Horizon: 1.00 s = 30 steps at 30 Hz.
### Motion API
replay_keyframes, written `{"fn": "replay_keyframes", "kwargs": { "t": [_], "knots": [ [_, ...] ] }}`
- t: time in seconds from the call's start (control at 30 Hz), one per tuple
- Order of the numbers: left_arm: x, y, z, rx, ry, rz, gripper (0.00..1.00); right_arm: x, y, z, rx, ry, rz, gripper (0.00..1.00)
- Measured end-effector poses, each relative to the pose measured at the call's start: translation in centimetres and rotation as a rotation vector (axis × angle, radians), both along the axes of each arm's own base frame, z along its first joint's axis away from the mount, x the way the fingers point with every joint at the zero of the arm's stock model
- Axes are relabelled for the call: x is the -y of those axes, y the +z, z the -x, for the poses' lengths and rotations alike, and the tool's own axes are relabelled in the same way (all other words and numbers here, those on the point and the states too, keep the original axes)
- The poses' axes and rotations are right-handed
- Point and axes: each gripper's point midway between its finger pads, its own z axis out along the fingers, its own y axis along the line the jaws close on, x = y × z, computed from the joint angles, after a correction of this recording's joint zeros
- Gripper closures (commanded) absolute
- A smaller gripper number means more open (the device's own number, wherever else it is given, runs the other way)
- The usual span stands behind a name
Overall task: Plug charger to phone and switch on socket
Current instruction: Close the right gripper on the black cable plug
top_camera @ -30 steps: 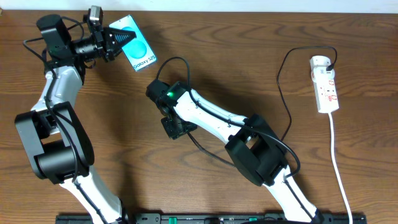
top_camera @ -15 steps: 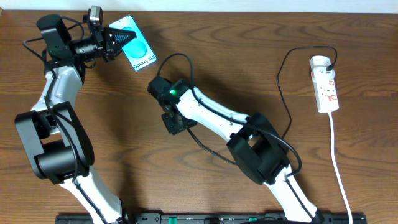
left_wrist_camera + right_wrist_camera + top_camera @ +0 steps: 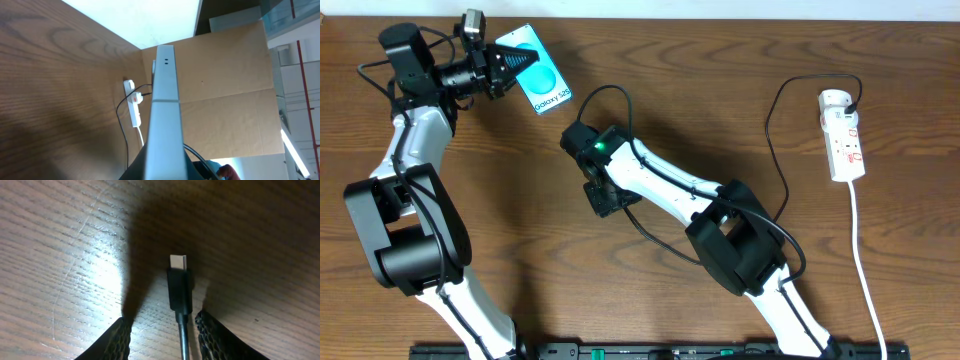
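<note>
The step in hand looks like picking up the charger's (image 3: 775, 118) free end, before any plugging in. The left hand (image 3: 520, 60) is clamped on the phone (image 3: 548, 88) and holds it off the desk (image 3: 720, 60) near the far left corner, screen lit and one short edge turned out toward the middle. The right hand (image 3: 605, 200) hangs low over the middle of the desk with its fingers (image 3: 117, 335) apart. The plug tip (image 3: 178, 282) lies flat on the wood between them, touched by neither and pointing away from the wrist.

The socket (image 3: 844, 135) lies near the right edge toward the far side, well apart from both hands, and the charger's other end runs into its far end. Whether its switch is on cannot be told.

Next, the right hand probably needs to close squarely on the plug's black body, leaving the metal tip bare, then lift and carry it toward the phone. The tip must line up with the port, which the pictures do not show clearly. The slack cable could drag or twist the plug on the way.
</note>
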Motion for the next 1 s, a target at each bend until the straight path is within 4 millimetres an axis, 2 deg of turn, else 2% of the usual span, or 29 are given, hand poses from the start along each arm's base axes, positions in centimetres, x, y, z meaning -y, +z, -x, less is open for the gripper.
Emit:
{"fn": "replay_keyframes", "kwargs": {
  "t": [0.3,0.47,0.8,1.0],
  "knots": [
    [0.0,0.0,0.0,0.0,0.0,0.0,0.93,-0.9,0.1,-1.3,0.06,-0.001,-0.03,0.57],
    [0.0,0.0,0.0,0.0,0.0,0.0,0.93,-0.9,0.1,-1.4,0.064,-0.002,-0.031,0.59],
    [0.0,0.0,0.0,0.0,0.0,0.0,0.93,-0.7,0.0,-1.5,0.067,-0.002,-0.023,0.77],
    [0.0,0.0,0.0,0.0,0.0,0.0,0.93,-0.6,0.0,-1.4,0.064,-0.003,-0.018,0.84]
  ]
}}
